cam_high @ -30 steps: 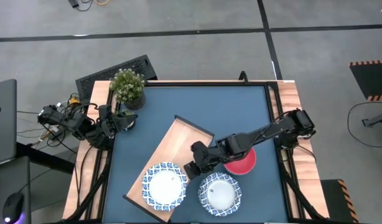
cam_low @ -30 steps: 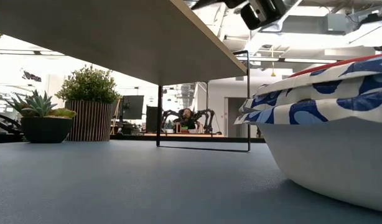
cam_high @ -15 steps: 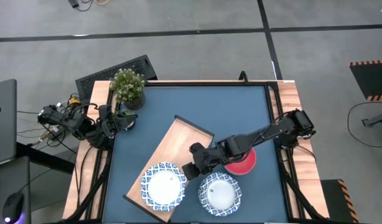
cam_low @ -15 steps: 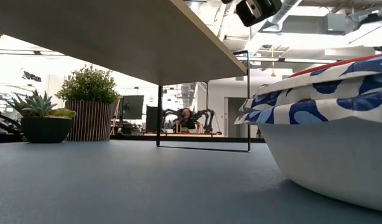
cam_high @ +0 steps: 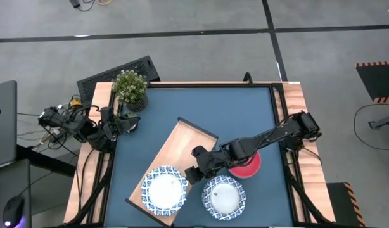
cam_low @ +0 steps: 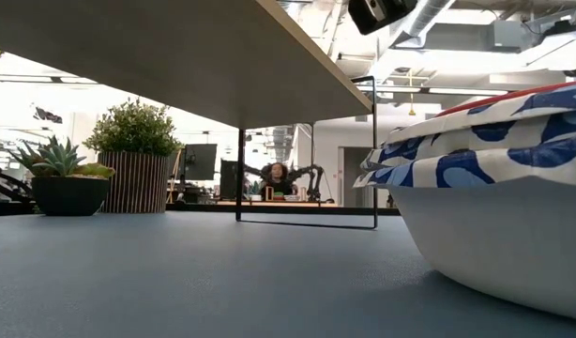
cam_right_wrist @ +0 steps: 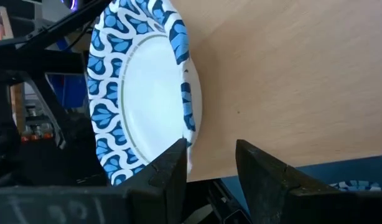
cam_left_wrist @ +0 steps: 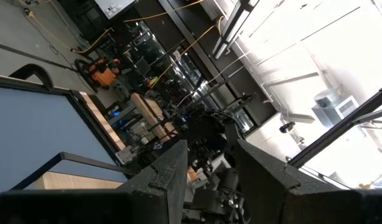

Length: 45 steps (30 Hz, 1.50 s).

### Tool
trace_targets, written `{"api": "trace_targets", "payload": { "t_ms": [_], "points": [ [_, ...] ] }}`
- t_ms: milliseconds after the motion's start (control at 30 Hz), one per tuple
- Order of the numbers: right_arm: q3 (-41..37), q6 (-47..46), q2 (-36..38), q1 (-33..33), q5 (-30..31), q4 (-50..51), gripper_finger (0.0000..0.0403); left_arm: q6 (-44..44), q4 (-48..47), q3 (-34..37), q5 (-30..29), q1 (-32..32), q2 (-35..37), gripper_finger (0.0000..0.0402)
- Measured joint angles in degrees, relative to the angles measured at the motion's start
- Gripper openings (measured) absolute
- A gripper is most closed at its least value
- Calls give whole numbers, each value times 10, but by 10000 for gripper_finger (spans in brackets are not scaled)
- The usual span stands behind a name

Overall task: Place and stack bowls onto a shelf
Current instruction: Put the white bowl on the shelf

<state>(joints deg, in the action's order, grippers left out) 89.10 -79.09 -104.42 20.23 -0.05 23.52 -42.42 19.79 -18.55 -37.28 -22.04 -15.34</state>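
The shelf (cam_high: 175, 152) is a light wooden board lying slantwise, raised on thin dark legs (cam_low: 374, 155). A blue-and-white bowl (cam_high: 164, 189) sits on its near end and also shows in the right wrist view (cam_right_wrist: 141, 93). A second blue-and-white bowl (cam_high: 224, 196) rests on the blue tabletop, and a red bowl (cam_high: 247, 164) lies behind it, partly under the right arm. My right gripper (cam_high: 192, 173) is open, low over the shelf at the first bowl's right rim. My left gripper (cam_high: 121, 123) waits open at the table's left edge. My right gripper meets the bowl on the shelf at its rim (cam_right_wrist: 188, 127), on the side facing the gripper. The tip of one open finger (cam_right_wrist: 173, 160) lies against that rim, coming slantwise down from the table's right. The other finger is over bare board. The bowl sits flat on the shelf.
A leafy potted plant (cam_high: 129, 88) and a small succulent (cam_low: 65, 178) stand at the far left corner, close to the left arm. The far half of the shelf (cam_high: 188, 136) is bare board. Blue tabletop (cam_high: 232, 114) stretches behind it.
My right gripper has crept toward the table's left along the shelf. The blue-and-white bowl on the shelf has slid a little the same way, toward the board's near left end, staying flat.
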Motion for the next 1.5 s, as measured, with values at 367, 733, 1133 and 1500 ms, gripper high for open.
{"api": "trace_targets", "payload": {
  "t_ms": [367, 733, 1133, 1500],
  "points": [
    [-2, 7, -20, 0, -18, -6, 162, 0, 0, 0, 0, 0, 0, 121],
    [12, 11, -20, 0, -20, -24, 162, -1, -12, 0, 0, 0, 0, 121],
    [150, 34, -19, 36, 51, 236, 162, -2, -11, 0, 0, 0, 0, 121],
    [155, 20, -46, 32, 78, 280, 162, -2, -11, 0, 0, 0, 0, 121]
  ]
}}
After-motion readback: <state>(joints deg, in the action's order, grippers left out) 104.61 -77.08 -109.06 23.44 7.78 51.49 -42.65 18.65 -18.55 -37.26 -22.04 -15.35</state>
